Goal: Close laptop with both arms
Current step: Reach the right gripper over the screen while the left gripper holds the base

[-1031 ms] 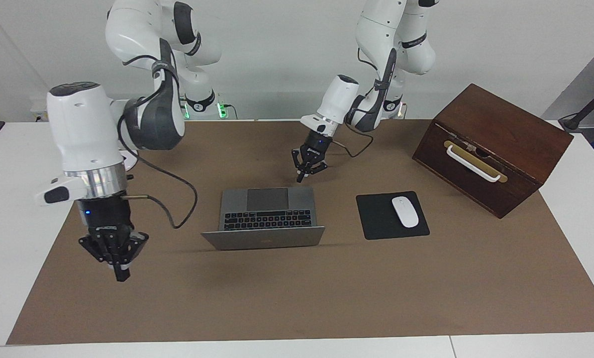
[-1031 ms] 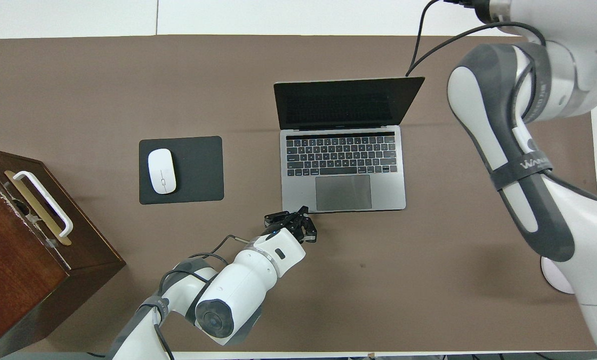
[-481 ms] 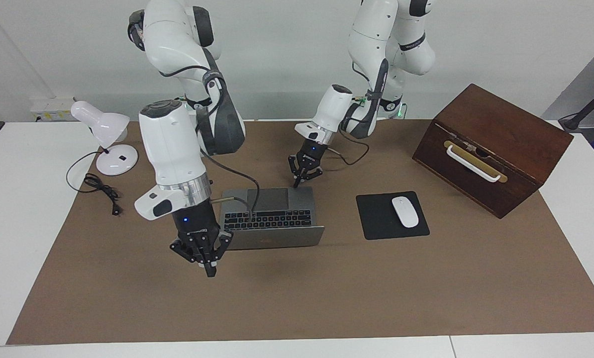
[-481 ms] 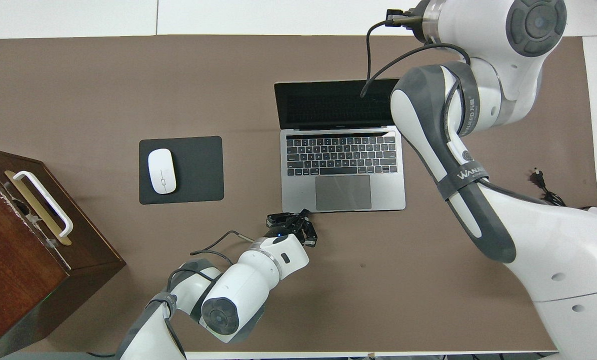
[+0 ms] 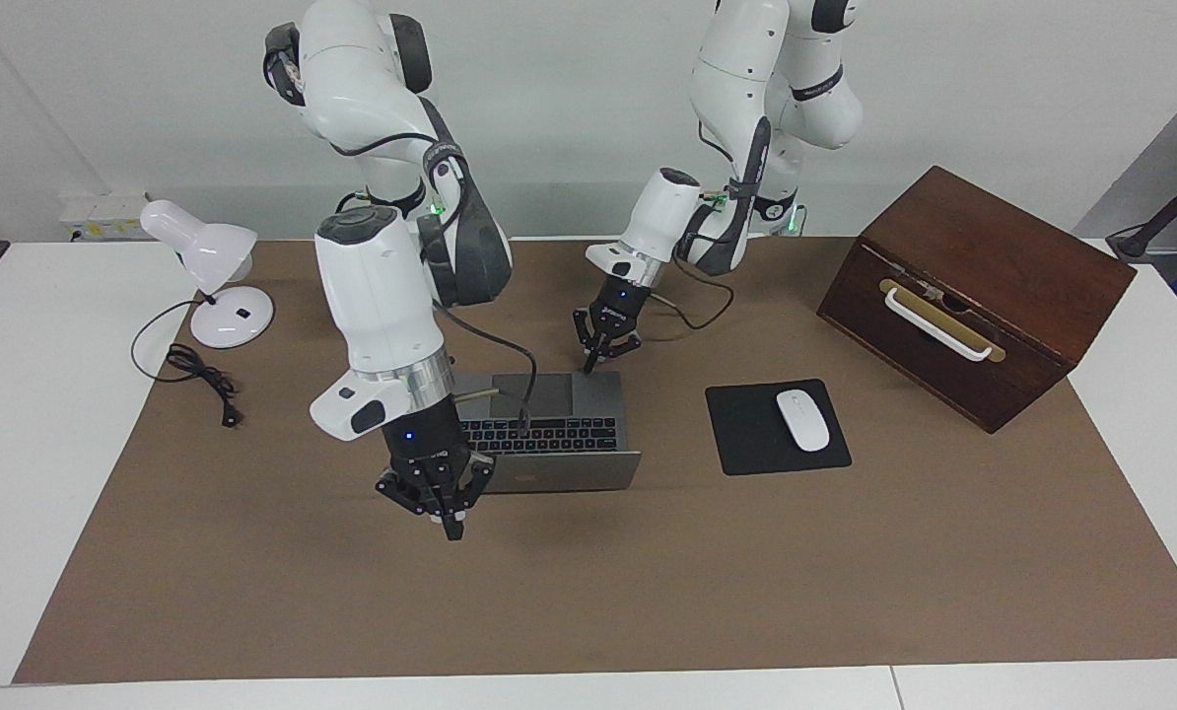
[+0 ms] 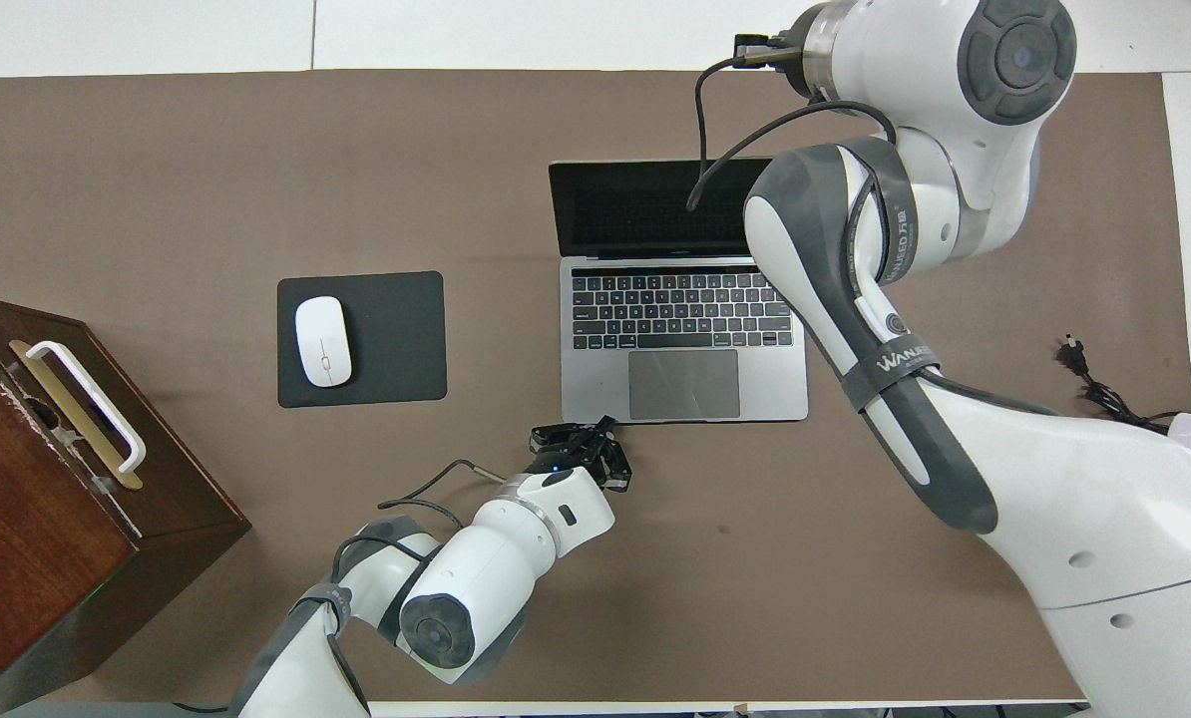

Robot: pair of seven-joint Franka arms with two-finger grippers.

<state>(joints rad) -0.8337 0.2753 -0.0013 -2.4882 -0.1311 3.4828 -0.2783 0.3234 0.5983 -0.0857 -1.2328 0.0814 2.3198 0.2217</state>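
The laptop (image 5: 549, 429) sits open mid-bench, lid (image 6: 650, 207) up. The left pincer (image 5: 588, 370), fingertips together and holding nothing, touches the base's corner nearest the robots. The right pincer (image 5: 452, 532), likewise closed and empty, hangs just past the lid's back. A mouse (image 5: 802, 420) rests on its pad (image 5: 746, 434) nearby.

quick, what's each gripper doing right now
left gripper: shut, holding nothing, tip at the laptop base's near corner.
right gripper: shut, empty, by the lid's back.
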